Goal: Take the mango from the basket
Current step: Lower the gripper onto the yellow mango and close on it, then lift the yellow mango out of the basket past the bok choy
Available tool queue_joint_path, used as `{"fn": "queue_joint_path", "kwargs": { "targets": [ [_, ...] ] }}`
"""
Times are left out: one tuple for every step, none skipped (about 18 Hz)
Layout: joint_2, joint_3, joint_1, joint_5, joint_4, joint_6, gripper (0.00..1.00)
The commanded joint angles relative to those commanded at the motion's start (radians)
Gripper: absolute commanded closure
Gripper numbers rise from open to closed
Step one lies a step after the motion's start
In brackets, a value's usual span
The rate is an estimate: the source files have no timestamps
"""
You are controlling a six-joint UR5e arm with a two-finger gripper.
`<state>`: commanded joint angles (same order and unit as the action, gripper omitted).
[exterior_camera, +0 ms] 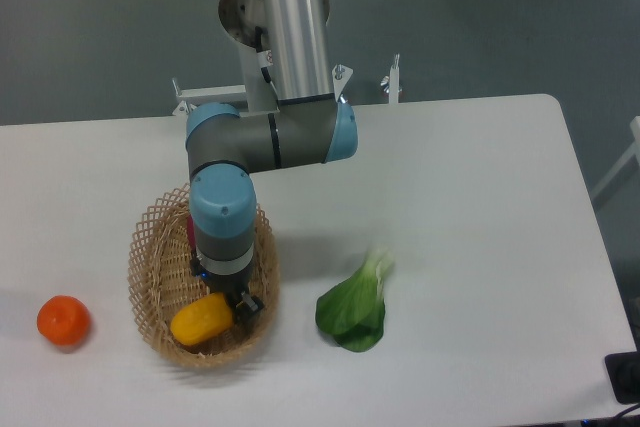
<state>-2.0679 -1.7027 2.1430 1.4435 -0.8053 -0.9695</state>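
The mango (pixel 200 320) is a smooth yellow-orange fruit lying in the front part of the oval wicker basket (pixel 150 247). My gripper (pixel 232 299) points straight down into the basket, right over the mango's upper right end. The wrist hides most of the fingers; one dark fingertip (pixel 249 304) shows just right of the mango. I cannot tell whether the jaws are closed on the fruit. A sliver of a dark purple-red sweet potato (pixel 188 228) shows in the basket behind the wrist.
A round orange tangerine (pixel 64 319) lies on the white table to the left of the basket. A green leafy bok choy (pixel 354 309) lies to the right of it. The arm's forearm and elbow (pixel 270 137) hang over the basket's back.
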Motion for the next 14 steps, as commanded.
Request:
{"fn": "queue_joint_path", "kwargs": {
  "targets": [
    [0.009,0.002,0.000,0.000,-0.002,0.000,0.76],
    [0.020,0.000,0.002,0.000,-0.009,-0.002,0.76],
    [0.035,-0.005,0.006,0.000,-0.012,-0.005,0.76],
    [0.051,-0.009,0.011,0.000,-0.012,-0.006,0.76],
    [0.060,-0.012,0.014,0.000,-0.014,-0.008,0.76],
    [0.063,-0.011,0.021,0.001,-0.014,-0.008,0.76],
    [0.071,-0.011,0.034,0.002,-0.018,-0.009,0.76],
    [0.074,-0.005,0.050,0.000,-0.031,-0.014,0.76],
    [0.077,0.001,0.066,0.000,-0.040,-0.014,0.76],
    [0.084,0.003,0.080,-0.002,-0.046,-0.015,0.76],
    [0.095,0.006,0.096,-0.003,-0.049,-0.015,0.76],
    [0.106,0.006,0.112,-0.014,-0.051,-0.018,0.76],
    [0.114,0.006,0.126,-0.020,-0.051,-0.034,0.76],
    [0.117,0.006,0.144,-0.020,-0.052,-0.058,0.76]
  ]
}}
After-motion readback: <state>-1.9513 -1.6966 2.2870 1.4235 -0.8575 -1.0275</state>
